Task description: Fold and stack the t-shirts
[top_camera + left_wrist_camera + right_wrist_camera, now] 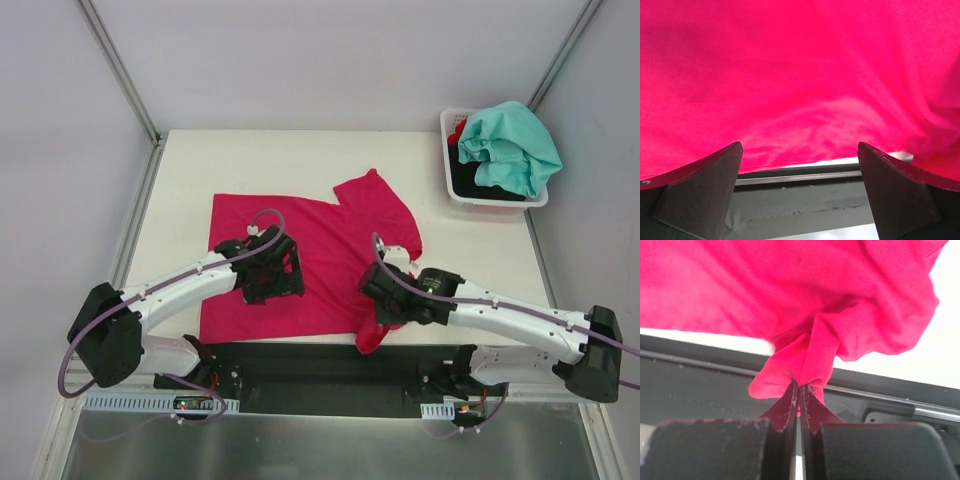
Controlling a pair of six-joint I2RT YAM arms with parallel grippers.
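The white table fills the middle of the frame, and the big magenta-pink t-shirt lies spread across its centre, bunched at the lower right corner. In the upper right, a teal-mint t-shirt is heaped over a white basket. The right gripper is clenched on a pinch of the pink shirt's lower edge. The left gripper sits over the shirt's lower left part, jaws spread wide and holding nothing
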